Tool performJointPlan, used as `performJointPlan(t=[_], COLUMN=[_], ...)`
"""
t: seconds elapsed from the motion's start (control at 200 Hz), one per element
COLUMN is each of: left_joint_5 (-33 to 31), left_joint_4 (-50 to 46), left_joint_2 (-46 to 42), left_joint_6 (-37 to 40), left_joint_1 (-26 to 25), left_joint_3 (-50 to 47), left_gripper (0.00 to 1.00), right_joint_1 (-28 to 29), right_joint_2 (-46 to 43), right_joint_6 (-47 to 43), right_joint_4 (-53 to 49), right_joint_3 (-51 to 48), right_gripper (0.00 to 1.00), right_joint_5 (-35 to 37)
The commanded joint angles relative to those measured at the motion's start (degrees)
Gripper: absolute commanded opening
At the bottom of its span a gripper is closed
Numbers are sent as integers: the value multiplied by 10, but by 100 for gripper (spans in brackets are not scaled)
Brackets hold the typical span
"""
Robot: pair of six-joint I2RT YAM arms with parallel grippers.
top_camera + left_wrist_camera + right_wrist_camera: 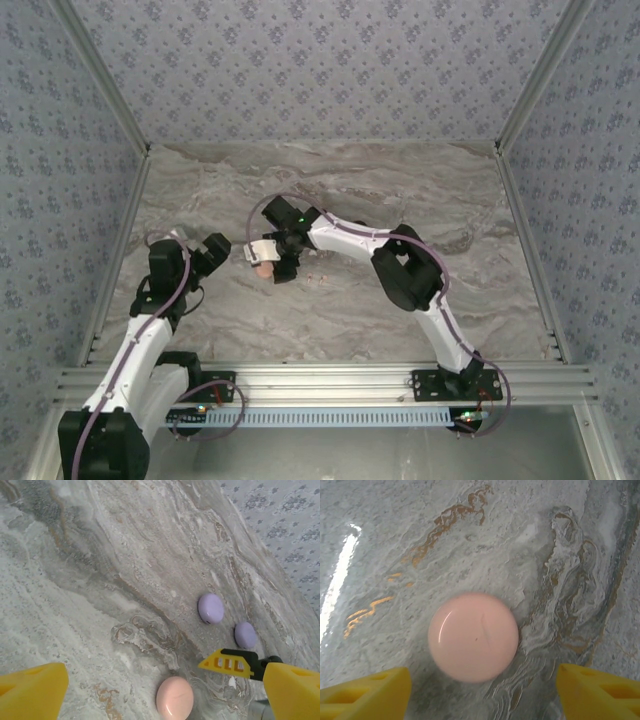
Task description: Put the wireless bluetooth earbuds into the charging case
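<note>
The left gripper [166,675] is hovering well above the marbled tabletop [100,580], its yellow fingers spread wide with nothing between them. Just ahead of it, the pink round disc [174,698] is lying flat on the stone. The right gripper [484,672] is hanging over that same disc, its jaws standing wide to either side and not touching it. Farther off, two lilac discs [210,608] are resting side by side, slightly apart, towards the patterned wall [280,510].
</note>
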Motion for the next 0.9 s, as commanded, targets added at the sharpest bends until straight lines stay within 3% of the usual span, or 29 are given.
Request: performJointPlan(t=[0.0,0.27,0.56,0.74,0.894], left_joint_5=[-12,-21,-9,38,138], left_joint_4=[-26,-53,-73,-74,-47], left_joint_2=[-14,-36,-65,-80,-72], left_joint_6=[-1,5,11,24,33], left_joint_1=[4,5,5,4,5], left_joint_3=[-2,-3,-4,9,36], left_gripper=[99,99,99,98,95], right_joint_1=[5,6,6,-8,-29], right_joint_2=[33,83,77,-13,-145], right_joint_6=[-22,-21,1,59,120], right_joint_4=[-51,-89,-86,12,112], right_joint_3=[38,97,89,0,-125], right_gripper=[75,70,53,48,47], right_joint_5=[-23,-35,-40,-46,-37])
